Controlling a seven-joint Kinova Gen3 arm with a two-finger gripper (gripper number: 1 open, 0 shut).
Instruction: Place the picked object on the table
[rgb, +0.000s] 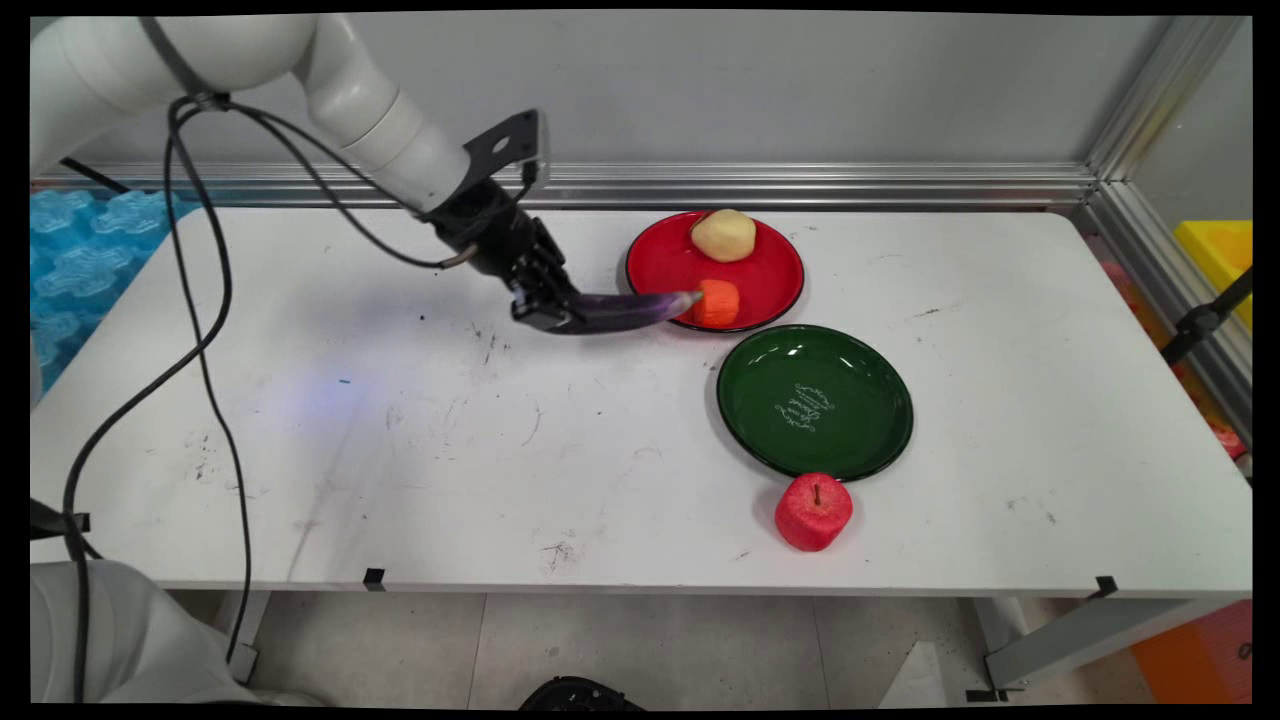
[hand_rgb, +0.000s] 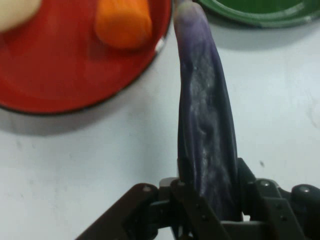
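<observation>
The gripper (rgb: 548, 312) is clamped on the thick end of a long purple eggplant (rgb: 625, 309), which sticks out level from between the fingers toward the right end of the table (rgb: 400, 440). In the hand view the eggplant (hand_rgb: 206, 125) runs straight up from between the fingers, filling the gap, so the grasp looks firm. It appears to be carried clear of the tabletop, though the main view alone does not settle how high.

So far the eggplant is in hand and off the table; it rests on no plate. Its tip reaches the near rim of the red plate (rgb: 770, 265), which sits toward the far edge of the table, right of the middle. In the hand view the tip points between the red plate (hand_rgb: 60, 75) and the green plate (hand_rgb: 260, 12).

On the red plate lie an orange carrot piece (rgb: 718, 303) at the near rim, right beside the eggplant's tip, and a pale potato (rgb: 724, 235) at the far rim. The carrot piece is the closest thing in the eggplant's line. The green plate (rgb: 815, 400) is bare and sits just nearer the table's front edge, its rim close to the red one. A red apple (rgb: 814, 511) stands on the table just beside the green plate's near rim, close to the front edge.
</observation>
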